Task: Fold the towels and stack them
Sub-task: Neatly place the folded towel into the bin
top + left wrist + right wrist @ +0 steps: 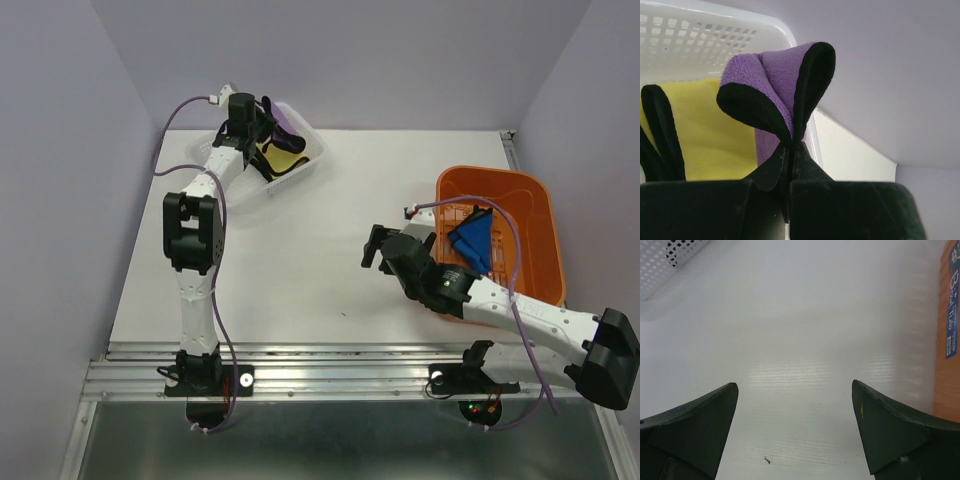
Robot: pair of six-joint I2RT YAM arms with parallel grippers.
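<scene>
My left gripper (790,146) is shut on the purple towel (775,85), pinching a fold of it with black edging above the white mesh basket (700,35). In the top view the left gripper (262,122) hangs over that basket (300,172) at the back left. The yellow towel (705,135) lies in the basket under it and shows in the top view (281,158). The bright blue towel (473,238) lies folded in the orange basket (530,200). My right gripper (795,405) is open and empty over the bare table, also seen in the top view (378,247).
The orange basket's wall (947,330) with a blue label stands at the right of the right wrist view. A corner of the white mesh basket (670,260) shows at its top left. Walls close the table's left, back and right sides.
</scene>
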